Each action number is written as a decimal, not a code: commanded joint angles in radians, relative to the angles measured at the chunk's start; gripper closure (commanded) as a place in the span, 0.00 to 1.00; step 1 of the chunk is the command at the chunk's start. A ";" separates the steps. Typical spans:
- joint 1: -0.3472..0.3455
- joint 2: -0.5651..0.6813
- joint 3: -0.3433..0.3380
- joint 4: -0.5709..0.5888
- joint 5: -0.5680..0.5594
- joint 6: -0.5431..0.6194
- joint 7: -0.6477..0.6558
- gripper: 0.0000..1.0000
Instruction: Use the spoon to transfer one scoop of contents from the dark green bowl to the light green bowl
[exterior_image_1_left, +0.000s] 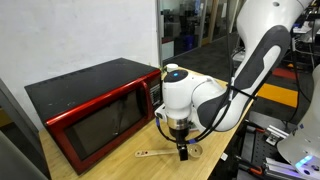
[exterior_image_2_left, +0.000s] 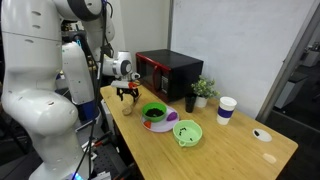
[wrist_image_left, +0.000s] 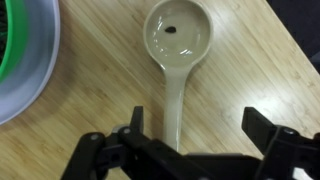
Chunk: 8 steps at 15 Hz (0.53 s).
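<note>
Black two-fingered gripper (wrist_image_left: 193, 118) spread wide, empty, fingers either side of handle, apart from it | pale beige round-headed spoon (wrist_image_left: 176, 70) flat on light wooden table (wrist_image_left: 250, 70) | large dark green bowl (wrist_image_left: 30, 60) nearby

The wooden table (exterior_image_2_left: 240, 150) bears a microwave (exterior_image_2_left: 165, 72), spoon (wrist_image_left: 178, 45), light green bowl (exterior_image_2_left: 187, 132) and cup (exterior_image_2_left: 226, 110).

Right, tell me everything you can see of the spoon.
The spoon is pale beige and smooth, with a round shallow head and a long slim handle. It lies flat on the wooden table, hollow side up, a small dark speck inside. The handle runs under the open claw, its end hidden; no contact shows. The dark green bowl sits beside it, apart.
</note>
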 joint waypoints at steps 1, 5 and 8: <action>0.012 0.036 -0.022 0.011 -0.033 0.051 0.067 0.00; 0.016 0.061 -0.033 0.011 -0.034 0.091 0.097 0.00; 0.022 0.079 -0.041 0.014 -0.036 0.110 0.108 0.00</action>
